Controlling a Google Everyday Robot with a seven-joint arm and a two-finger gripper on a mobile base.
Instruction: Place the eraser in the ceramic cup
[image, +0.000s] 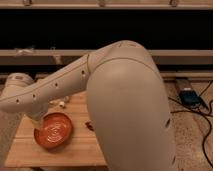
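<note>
My pale arm (60, 85) fills most of the camera view, reaching left over a wooden table (30, 150). Its far end bends down at the left. The gripper (34, 118) shows only as a dim grey shape under the forearm, just behind the left rim of the orange bowl (53, 131). The eraser is hidden or out of view. So is the ceramic cup. Whether the gripper holds anything cannot be made out.
A dark red elongated object (89, 125) lies right of the bowl, against my arm's bulk. Small pale bits (61, 103) sit at the table's back edge. Shelving rails run across the background. A blue box (190, 96) and black cables lie on the floor at right.
</note>
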